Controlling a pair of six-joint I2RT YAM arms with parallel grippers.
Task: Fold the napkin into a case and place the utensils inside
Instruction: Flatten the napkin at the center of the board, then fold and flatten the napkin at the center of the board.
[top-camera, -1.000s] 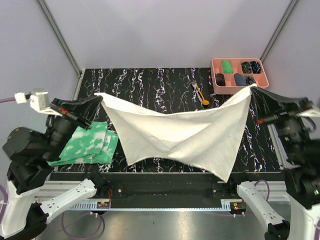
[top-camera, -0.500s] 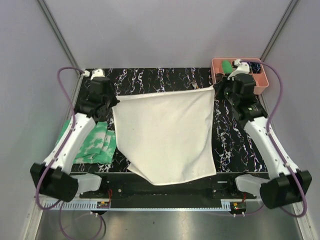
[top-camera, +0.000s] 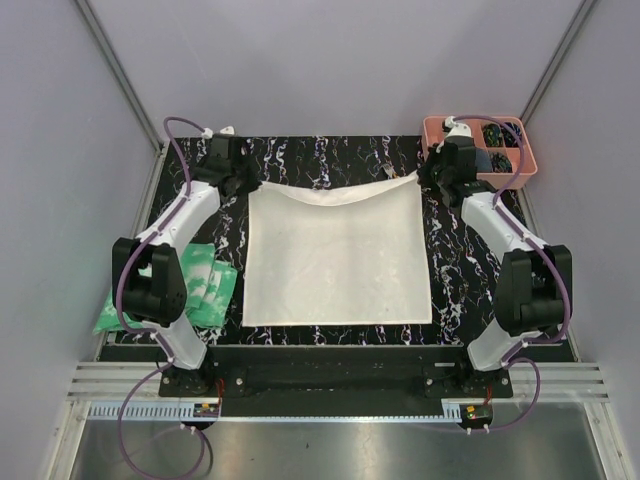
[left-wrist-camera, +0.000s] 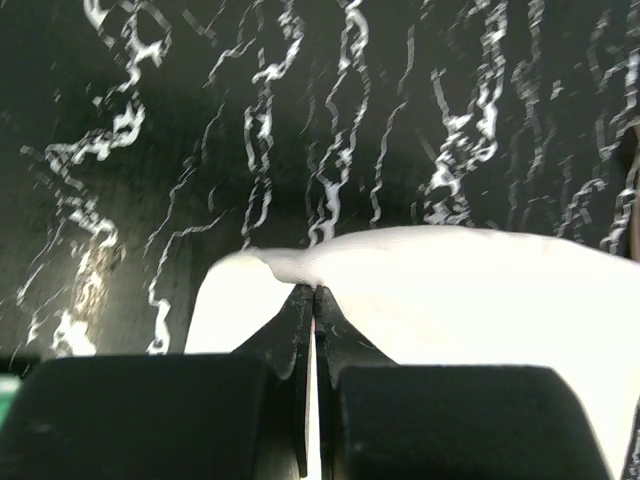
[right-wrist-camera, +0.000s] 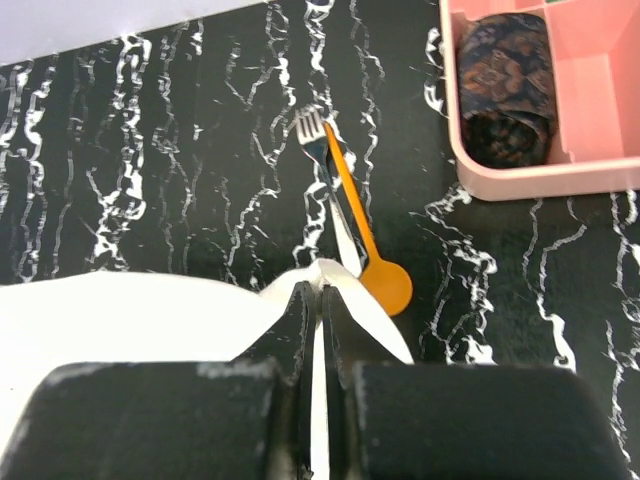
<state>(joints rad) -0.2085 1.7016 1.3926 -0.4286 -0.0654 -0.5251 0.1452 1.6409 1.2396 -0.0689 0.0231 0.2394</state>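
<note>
The napkin lies spread over the middle of the black marbled table, its near edge flat and straight. Its two far corners are pinched up off the surface. The left gripper is closed tight on the far-left corner, and the right gripper is closed tight on the far-right one. Each holds only a small peak of cloth, and the far edge sags a little between them.

The main risk sits at the right corner. The fork and the orange spoon lie just beyond it, and the raised corner already overlaps their near ends in the right wrist view. Whether it touches them I cannot tell. Setting the corner down there would probably bury the handles under the cloth. Dragging it could sweep the pair toward the pink tray at the far right.

Thin, soft cloth held by so small a bite may also slip out if the arms pull apart. An uneven pull would likely skew the square and spoil the fold lines. On the left, the green-and-white cloth lies just beside the napkin's edge and could be snagged by a low sweep.
</note>
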